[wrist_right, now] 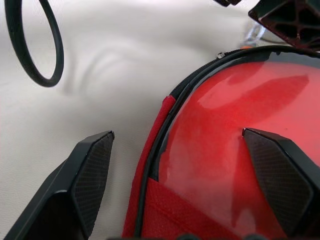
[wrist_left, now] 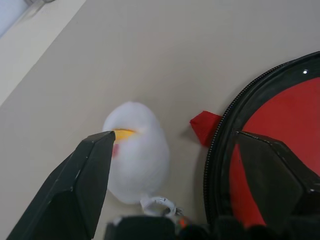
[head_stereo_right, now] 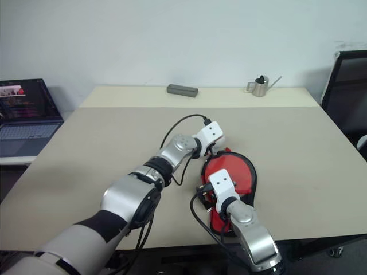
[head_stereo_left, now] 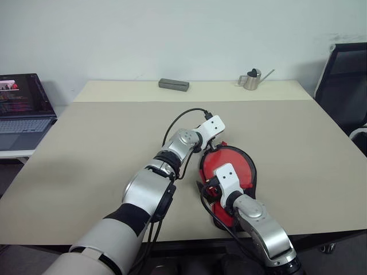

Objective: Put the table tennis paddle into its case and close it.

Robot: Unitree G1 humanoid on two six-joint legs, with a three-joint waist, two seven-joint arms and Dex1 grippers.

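The case (head_stereo_left: 229, 172) lies zipped on the counter (head_stereo_left: 86, 172), paddle judged inside; the left claw (wrist_left: 170, 190) gapes wide over its white charm (wrist_left: 137, 160); the right claw (wrist_right: 180, 185) spreads wide over the red face; little remains.

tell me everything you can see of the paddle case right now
The case is a flat, paddle-shaped pouch with a glossy red face, black trim and a black zipper round its edge, lying flat on the table near the front edge. A small red fabric tab sticks out beside the zipper. A white egg-shaped charm with a yellow mark lies on the table beside it. Both open grippers, left and right, hover over it.
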